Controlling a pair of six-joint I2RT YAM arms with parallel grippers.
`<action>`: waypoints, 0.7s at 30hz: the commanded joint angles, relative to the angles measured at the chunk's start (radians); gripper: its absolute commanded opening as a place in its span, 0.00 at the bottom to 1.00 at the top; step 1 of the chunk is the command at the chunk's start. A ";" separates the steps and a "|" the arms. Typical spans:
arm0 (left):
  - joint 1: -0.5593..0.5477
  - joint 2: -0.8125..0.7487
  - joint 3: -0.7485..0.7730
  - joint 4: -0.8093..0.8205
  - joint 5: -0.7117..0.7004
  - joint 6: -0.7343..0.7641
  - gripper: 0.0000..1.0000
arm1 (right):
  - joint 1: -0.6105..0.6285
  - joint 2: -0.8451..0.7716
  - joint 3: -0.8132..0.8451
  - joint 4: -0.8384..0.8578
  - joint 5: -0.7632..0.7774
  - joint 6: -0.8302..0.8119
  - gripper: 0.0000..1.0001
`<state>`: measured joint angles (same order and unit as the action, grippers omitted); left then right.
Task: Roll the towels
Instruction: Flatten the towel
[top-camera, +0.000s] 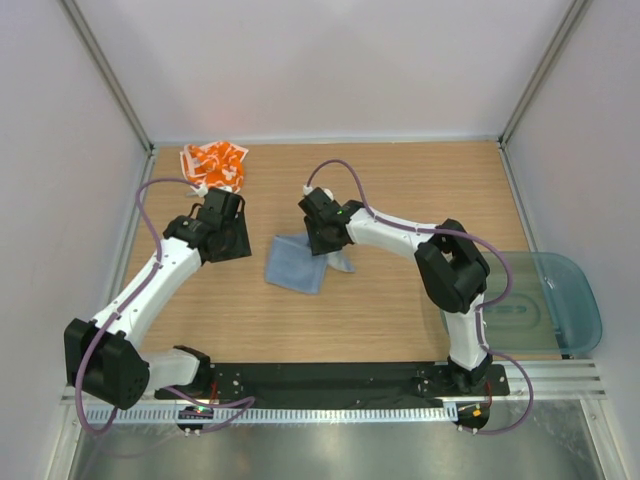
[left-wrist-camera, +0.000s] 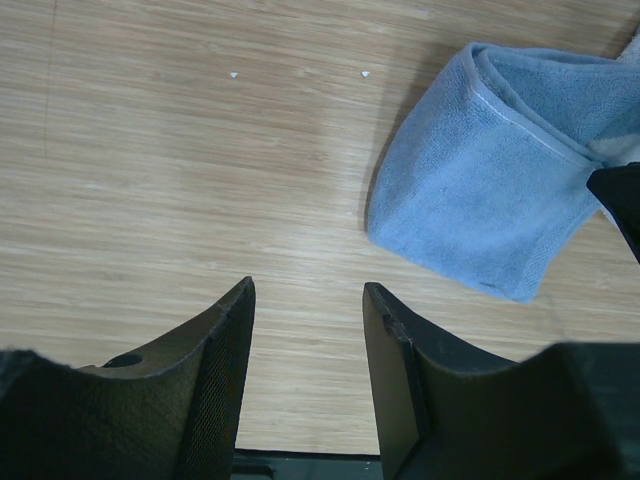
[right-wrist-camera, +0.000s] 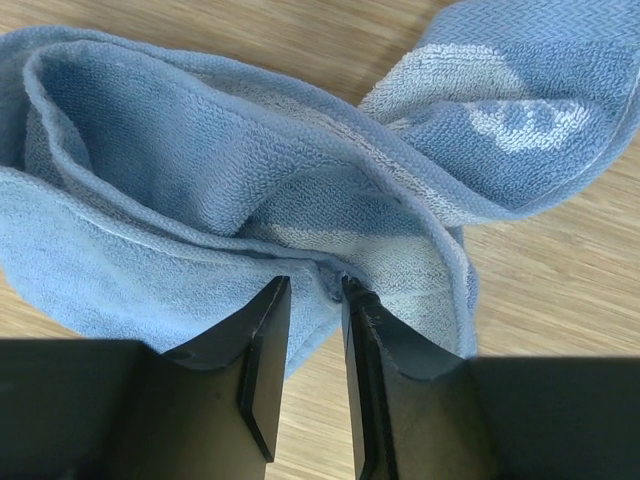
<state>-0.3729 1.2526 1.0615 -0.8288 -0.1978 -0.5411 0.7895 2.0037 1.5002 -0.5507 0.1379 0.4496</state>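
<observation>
On the table (top-camera: 400, 180), the grey-blue towel (top-camera: 296, 264) lies loosely folded; right pincer (right-wrist-camera: 314, 282) nips its edge, left pincer (left-wrist-camera: 308, 285) gapes empty.

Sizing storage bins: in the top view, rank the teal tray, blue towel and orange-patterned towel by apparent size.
1. teal tray, clearly largest.
2-3. blue towel and orange-patterned towel look about alike. Both are bunched up, so I won't rank them.

Left arm (top-camera: 150, 280) stretches forward from its base with the wrist angled down. Left gripper (left-wrist-camera: 307, 290) is raised above the table, fingers (left-wrist-camera: 215, 370) spread well apart. Right arm (top-camera: 400, 232) folds at the elbow and reaches left toward centre. Right gripper (right-wrist-camera: 312, 285) is low, fingers nearly together with a narrow gap.
</observation>
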 joint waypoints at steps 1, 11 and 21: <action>-0.001 0.004 0.003 0.014 -0.002 0.010 0.49 | 0.011 -0.025 0.003 0.009 0.012 0.015 0.34; -0.001 0.005 0.003 0.014 -0.006 0.009 0.49 | 0.014 -0.036 -0.051 0.034 0.003 0.026 0.08; -0.001 0.008 0.005 0.013 -0.011 0.010 0.49 | 0.017 -0.106 -0.040 0.011 0.012 0.024 0.01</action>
<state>-0.3729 1.2594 1.0615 -0.8280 -0.1986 -0.5411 0.7979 1.9892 1.4395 -0.5243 0.1387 0.4709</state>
